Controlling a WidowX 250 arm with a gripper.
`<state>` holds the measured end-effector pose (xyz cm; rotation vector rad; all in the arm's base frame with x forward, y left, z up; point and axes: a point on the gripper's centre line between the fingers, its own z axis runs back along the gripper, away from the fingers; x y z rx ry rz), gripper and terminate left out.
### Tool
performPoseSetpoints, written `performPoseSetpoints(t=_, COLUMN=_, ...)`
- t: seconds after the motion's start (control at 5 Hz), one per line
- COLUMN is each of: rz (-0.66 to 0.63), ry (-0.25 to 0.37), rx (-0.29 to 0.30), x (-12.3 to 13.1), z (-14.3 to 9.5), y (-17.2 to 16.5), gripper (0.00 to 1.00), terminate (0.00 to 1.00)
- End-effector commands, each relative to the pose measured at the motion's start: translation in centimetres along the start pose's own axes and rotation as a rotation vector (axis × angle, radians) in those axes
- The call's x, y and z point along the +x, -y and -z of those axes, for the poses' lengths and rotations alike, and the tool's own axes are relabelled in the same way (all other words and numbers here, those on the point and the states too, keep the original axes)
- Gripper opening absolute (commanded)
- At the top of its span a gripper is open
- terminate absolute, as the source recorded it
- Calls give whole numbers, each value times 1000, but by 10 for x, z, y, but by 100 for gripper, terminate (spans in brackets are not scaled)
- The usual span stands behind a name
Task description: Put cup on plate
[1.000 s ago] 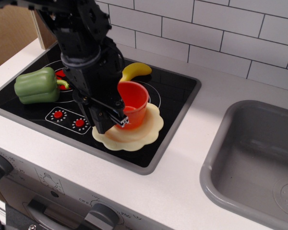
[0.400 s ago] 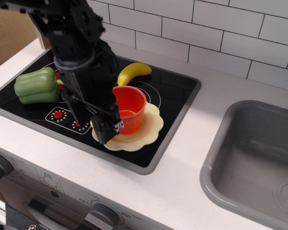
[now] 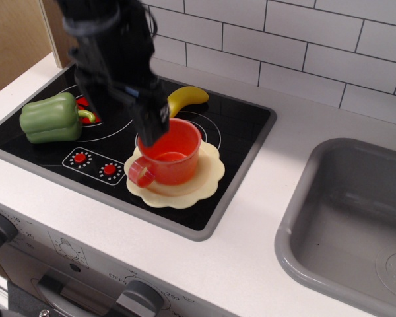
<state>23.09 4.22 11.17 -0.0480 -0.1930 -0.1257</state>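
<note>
The red-orange cup [image 3: 173, 160] stands upright on the pale cream scalloped plate [image 3: 210, 177], its loop handle pointing front-left. The plate lies on the black toy hob [image 3: 241, 122]. My gripper [image 3: 154, 126] hangs just above the cup's back-left rim, clear of the cup. Its jaws look slightly apart and hold nothing. The black arm rises to the upper left and hides part of the hob behind it.
A green toy pepper [image 3: 49, 117] lies at the hob's left. A yellow banana [image 3: 188, 97] lies behind the cup. Red hob knobs [image 3: 79, 158] sit left of the plate. A grey sink [image 3: 356, 218] is at the right, a tiled wall behind.
The cup went from tilted in my grip to standing upright on the plate. My gripper let go of it and rose up and back; the handle now shows.
</note>
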Motion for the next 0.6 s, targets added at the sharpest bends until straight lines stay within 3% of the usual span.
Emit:
performPoseSetpoints(t=0.0, rz=-34, ry=99, rx=20, x=16, z=-27, y=-14, gripper=100, terminate=0)
performPoseSetpoints(t=0.2, rz=-34, ry=99, rx=20, x=16, z=-27, y=-14, gripper=100, terminate=0)
performPoseSetpoints(t=0.4, rz=-34, ry=99, rx=20, x=16, z=-27, y=-14, gripper=100, terminate=100)
